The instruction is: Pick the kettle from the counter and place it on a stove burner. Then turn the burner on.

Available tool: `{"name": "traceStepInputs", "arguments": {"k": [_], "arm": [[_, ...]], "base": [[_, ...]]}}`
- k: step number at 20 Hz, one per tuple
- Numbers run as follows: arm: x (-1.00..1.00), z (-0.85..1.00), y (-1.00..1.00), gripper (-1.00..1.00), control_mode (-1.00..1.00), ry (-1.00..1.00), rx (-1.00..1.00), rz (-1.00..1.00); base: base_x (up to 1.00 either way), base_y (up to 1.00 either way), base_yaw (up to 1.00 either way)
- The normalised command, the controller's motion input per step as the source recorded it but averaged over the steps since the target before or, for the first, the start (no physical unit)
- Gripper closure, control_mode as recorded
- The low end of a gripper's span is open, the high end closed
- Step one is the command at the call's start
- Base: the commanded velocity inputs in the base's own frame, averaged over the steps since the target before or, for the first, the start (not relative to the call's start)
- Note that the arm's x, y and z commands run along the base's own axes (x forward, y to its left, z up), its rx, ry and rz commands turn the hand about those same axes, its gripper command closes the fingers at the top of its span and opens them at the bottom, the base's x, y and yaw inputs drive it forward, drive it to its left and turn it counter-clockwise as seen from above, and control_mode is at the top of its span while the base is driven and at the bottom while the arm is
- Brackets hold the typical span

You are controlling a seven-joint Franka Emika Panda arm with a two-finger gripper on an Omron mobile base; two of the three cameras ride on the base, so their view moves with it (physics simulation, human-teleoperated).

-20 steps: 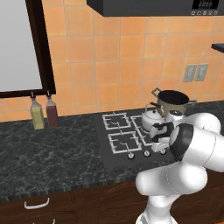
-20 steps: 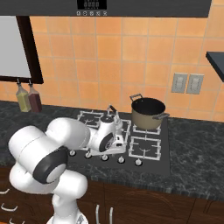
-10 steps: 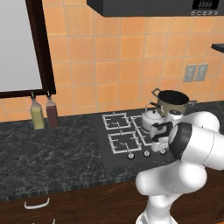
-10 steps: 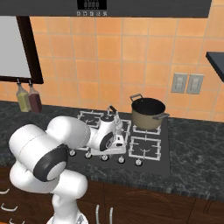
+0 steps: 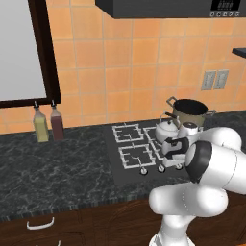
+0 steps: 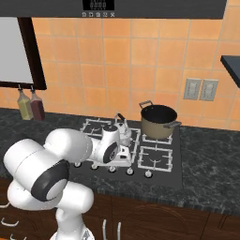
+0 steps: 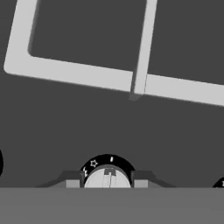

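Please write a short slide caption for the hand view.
Pincer straddling a stove knob, fingers at either side, with a grey grate on the black cooktop beyond.

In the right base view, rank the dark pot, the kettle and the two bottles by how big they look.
1. Dark pot, clearly largest.
2. Kettle, though the arm covers part of it, so this is unsure.
3. Yellow bottle and red-brown bottle: they look alike in size, so no ranking between them.

Kettle (image 5: pixel 166 130): shiny silver-white, dark handle. Pot (image 6: pixel 158 121): dark, olive-brown sides. Worktop (image 5: pixel 57 168): black, grey marbling. Cooktop (image 6: pixel 161 174): black, pale grey grates. Wall tiles (image 6: pixel 122 70): orange. Bottles (image 5: pixel 41 126): one yellow-olive, one dark red. Drawers (image 5: pixel 91 229): dark brown.
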Motion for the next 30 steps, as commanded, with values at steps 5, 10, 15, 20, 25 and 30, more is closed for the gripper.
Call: {"name": "traceStepInputs", "arguments": {"k": [5, 10, 15, 20, 25, 30], "arm": [[0.02, -0.06, 0.0, 1.0, -1.0, 0.01, 0.0, 0.01], [0.0, -0.31, 0.0, 1.0, -1.0, 0.07, 0.0, 0.25], [-0.04, -0.4, 0.0, 1.0, -1.0, 0.05, 0.0, 0.33], [-0.28, -0.5, 0.0, 1.0, -1.0, 0.0, 0.0, 0.36], [-0.31, -0.52, 0.0, 1.0, -1.0, 0.0, 0.0, 0.4], [-0.19, -0.43, 0.03, 1.0, -1.0, 0.0, 0.0, 0.34]], "base": [[0.0, 0.0, 0.0], [0.0, 0.0, 0.0], [0.0, 0.0, 0.0], [0.0, 0.0, 0.0], [0.0, 0.0, 0.0], [0.0, 0.0, 0.0]]}}
